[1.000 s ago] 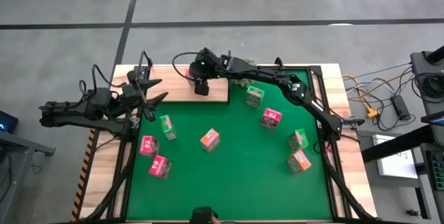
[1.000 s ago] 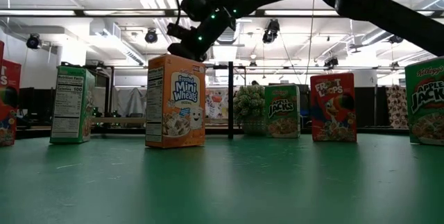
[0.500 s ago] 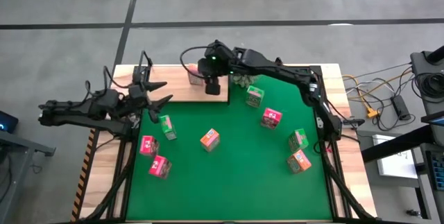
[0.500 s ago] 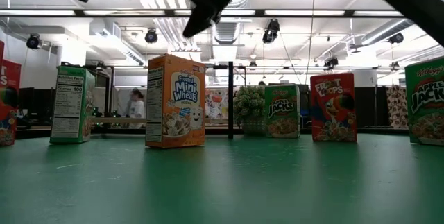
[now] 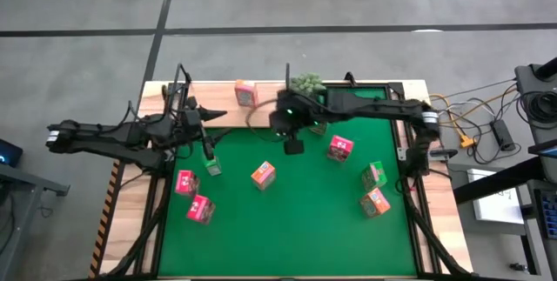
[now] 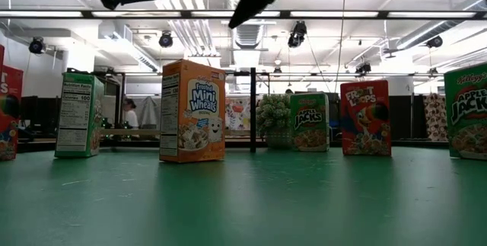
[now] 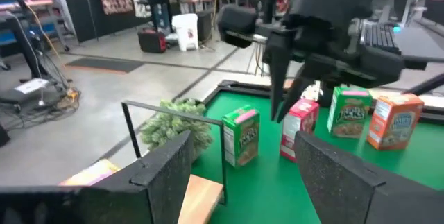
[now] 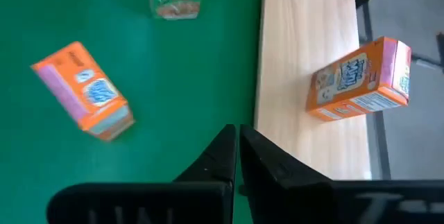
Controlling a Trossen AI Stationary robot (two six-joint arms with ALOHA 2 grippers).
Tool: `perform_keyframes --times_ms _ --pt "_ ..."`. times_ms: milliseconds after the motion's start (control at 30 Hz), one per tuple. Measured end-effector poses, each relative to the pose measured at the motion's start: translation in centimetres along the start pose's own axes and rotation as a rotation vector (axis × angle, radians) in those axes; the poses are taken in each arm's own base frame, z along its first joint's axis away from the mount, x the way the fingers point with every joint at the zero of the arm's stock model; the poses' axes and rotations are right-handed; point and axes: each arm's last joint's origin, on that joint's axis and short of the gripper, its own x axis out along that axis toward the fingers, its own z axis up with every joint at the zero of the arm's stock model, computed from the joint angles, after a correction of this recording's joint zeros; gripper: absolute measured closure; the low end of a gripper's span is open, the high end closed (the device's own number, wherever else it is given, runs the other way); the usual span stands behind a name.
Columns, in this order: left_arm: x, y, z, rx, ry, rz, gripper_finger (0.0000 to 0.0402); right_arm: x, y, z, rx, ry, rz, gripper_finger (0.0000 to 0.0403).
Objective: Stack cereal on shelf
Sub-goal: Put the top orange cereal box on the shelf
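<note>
From above, one orange cereal box (image 5: 246, 93) stands on the shelf (image 5: 228, 111) at the far edge of the desk, while the other boxes sit scattered on the green mat (image 5: 287, 203), apparently waiting their turn. The right tool (image 5: 294, 145) hangs over the mat, clear of the shelf, with nothing in it; the left tool (image 5: 209, 152) is held high, fingers apart and pointing across toward the shelf and the right arm. At desk level, an orange box (image 6: 192, 110) stands upright in front, other boxes behind it, both arms high above. The left wrist camera shows its own fingers (image 7: 163, 165) spread wide. The right wrist camera shows its fingers (image 8: 225, 156) pressed together, empty, with the shelved box (image 8: 361, 78) left standing on the board.
</note>
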Motion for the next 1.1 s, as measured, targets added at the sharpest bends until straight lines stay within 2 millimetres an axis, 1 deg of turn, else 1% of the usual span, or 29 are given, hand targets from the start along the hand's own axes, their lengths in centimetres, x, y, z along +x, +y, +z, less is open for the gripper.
perform_keyframes --times_ms 167,267,433,600,700,867,1100 --pt "0.9 -0.5 1.3 0.017 0.020 0.000 0.0166 -0.5 2.0 -3.2 0.007 -0.124 -0.032 0.0394" --pt "1.2 -0.7 2.3 0.052 0.057 0.001 0.0166 -0.7 2.6 -5.1 0.027 -0.193 -0.055 0.0394" --pt "1.8 -1.1 4.6 0.105 0.146 0.004 0.0166 -1.4 3.6 -8.1 0.037 -0.301 -0.092 0.0394" --pt "2.8 -1.3 6.9 0.186 0.248 0.024 0.0166 -2.4 4.4 -10.5 0.043 -0.395 -0.124 0.0394" --pt "3.7 -1.1 7.8 0.237 0.310 0.048 0.0166 -2.9 4.9 -11.8 0.045 -0.443 -0.140 0.0394" --pt "5.7 -0.5 8.3 0.310 0.438 0.068 0.0166 -3.4 5.5 -13.7 0.045 -0.518 -0.159 0.0394" --pt "8.6 0.4 8.3 0.312 0.546 0.009 0.0166 -3.8 6.3 -16.1 0.018 -0.610 -0.201 0.0394"
